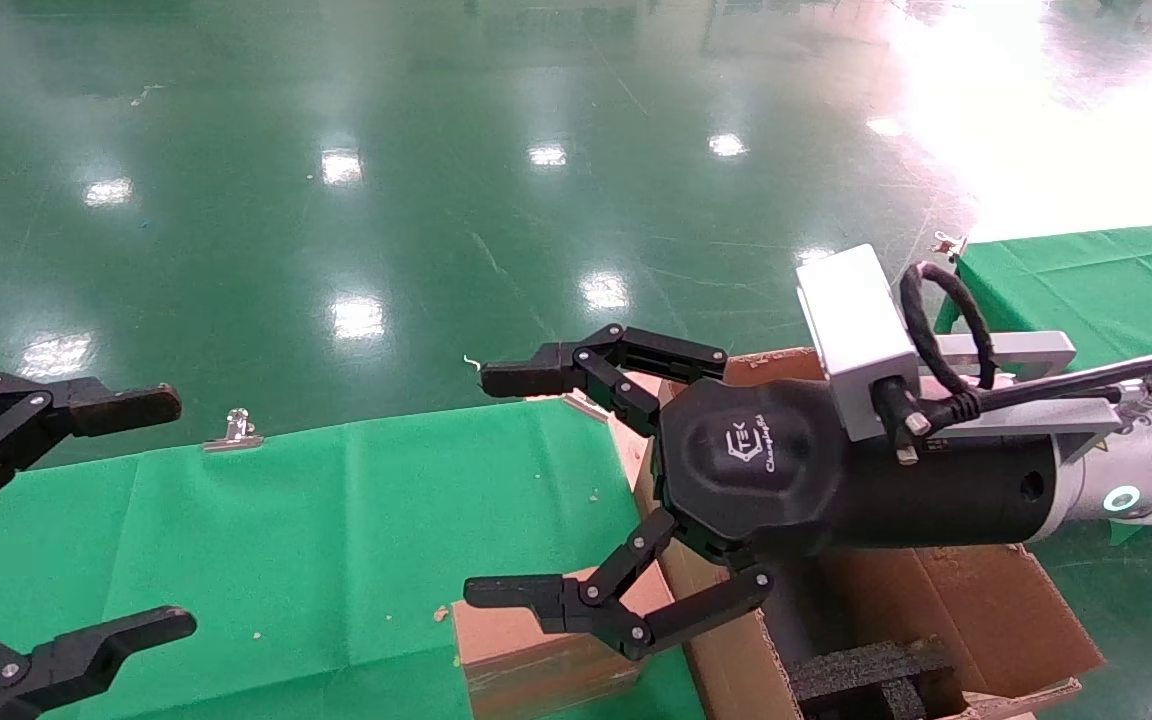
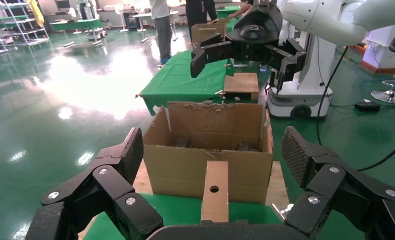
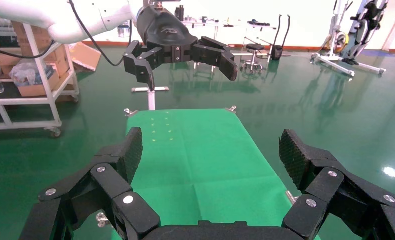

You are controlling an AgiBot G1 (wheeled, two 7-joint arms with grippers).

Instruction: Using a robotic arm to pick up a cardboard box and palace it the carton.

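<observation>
The right gripper (image 1: pixel 511 490), black plastic with jointed linkage fingers on a white-and-silver arm (image 1: pixel 1151 470), is being held spread wide and empty above the right end of the green cloth table (image 1: pixel 336 520), just beside the carton (image 1: pixel 986 610). A silver camera block (image 1: pixel 851 325) and a looped black cable (image 1: pixel 941 330) are being carried on its wrist, with a cyan ring (image 1: pixel 1123 499) lit behind. The left gripper (image 1: pixel 76 520) is being held at the table's left edge, likewise spread and empty; its ribbed rubber pads (image 2: pixel 298 155) are being shown in the left wrist view. The box (image 1: pixel 526 645), slim, flat, smooth brown cardboard, is lying on the cloth against the carton's left wall; a small round hole (image 2: pixel 214 189) is being shown in its long top face. The carton, large, corrugated and ragged along its torn flaps, is standing open at the table's right end, and black foam inserts (image 1: pixel 871 675) are being held inside it. A metal clip (image 1: pixel 232 432) is being seen on the cloth's far edge.
</observation>
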